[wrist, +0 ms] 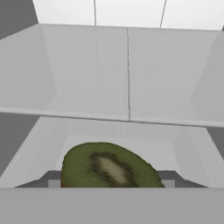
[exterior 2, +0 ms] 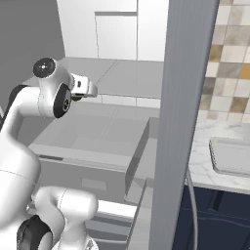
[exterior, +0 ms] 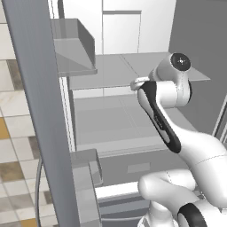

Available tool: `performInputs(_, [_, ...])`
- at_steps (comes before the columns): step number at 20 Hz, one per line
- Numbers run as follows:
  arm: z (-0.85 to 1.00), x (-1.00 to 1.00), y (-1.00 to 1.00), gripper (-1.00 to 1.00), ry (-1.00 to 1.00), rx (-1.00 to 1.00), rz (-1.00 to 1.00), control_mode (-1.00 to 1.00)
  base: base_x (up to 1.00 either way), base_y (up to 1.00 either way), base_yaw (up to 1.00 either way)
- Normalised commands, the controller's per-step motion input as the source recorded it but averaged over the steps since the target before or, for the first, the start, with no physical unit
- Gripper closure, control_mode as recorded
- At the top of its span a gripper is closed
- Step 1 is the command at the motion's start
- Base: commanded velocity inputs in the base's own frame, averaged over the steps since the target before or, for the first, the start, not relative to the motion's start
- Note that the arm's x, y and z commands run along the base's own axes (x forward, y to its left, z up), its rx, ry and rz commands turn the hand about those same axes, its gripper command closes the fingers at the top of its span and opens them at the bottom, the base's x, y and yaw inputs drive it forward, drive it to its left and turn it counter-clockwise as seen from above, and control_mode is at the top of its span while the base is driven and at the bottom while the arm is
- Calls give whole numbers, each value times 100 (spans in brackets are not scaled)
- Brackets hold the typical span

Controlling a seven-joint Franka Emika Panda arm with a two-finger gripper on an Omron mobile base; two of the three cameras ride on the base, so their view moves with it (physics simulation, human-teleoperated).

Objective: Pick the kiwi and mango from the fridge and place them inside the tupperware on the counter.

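In the hand view the kiwi (wrist: pixel 109 166) shows its green cut face with a brown rim, and it fills the gap between my two fingertips. My gripper (wrist: pixel 110 183) is shut on it, one dark pad (wrist: pixel 53 179) on each side. My hand (exterior: pixel 139 83) is inside the fridge (exterior: pixel 115 71), over a pale grey shelf (exterior 2: pixel 93 132). The mango is hidden. The tupperware (exterior 2: pixel 233 156) lies on the counter (exterior 2: pixel 202 146) to the right of the fridge, outside the door.
The open fridge doors stand as tall grey slabs at the left (exterior: pixel 37 111) and at the right (exterior 2: pixel 183 122). Door bins (exterior: pixel 73 44) jut in from the left door. An upper shelf (exterior: pixel 133 66) sits just behind my hand, and drawers (exterior: pixel 133 166) lie below.
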Motion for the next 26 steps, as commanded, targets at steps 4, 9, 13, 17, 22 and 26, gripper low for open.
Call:
performInputs(4, [15, -100, 0, 100, 0, 1, 0, -100, 0, 0, 0])
performInputs(9, [3, -100, 0, 100, 0, 0, 0, -100, 0, 0, 0])
performInputs(13, [0, -100, 0, 100, 0, 0, 0, -100, 0, 0, 0])
performInputs(17, [5, -95, 0, 100, 0, 0, 0, -100, 0, 0, 0])
performInputs(22, [11, -63, 0, 100, 0, 0, 0, -100, 0, 0, 0])
performInputs(26, [0, -43, 0, 100, 0, 0, -1, -100, 0, 0, 0])
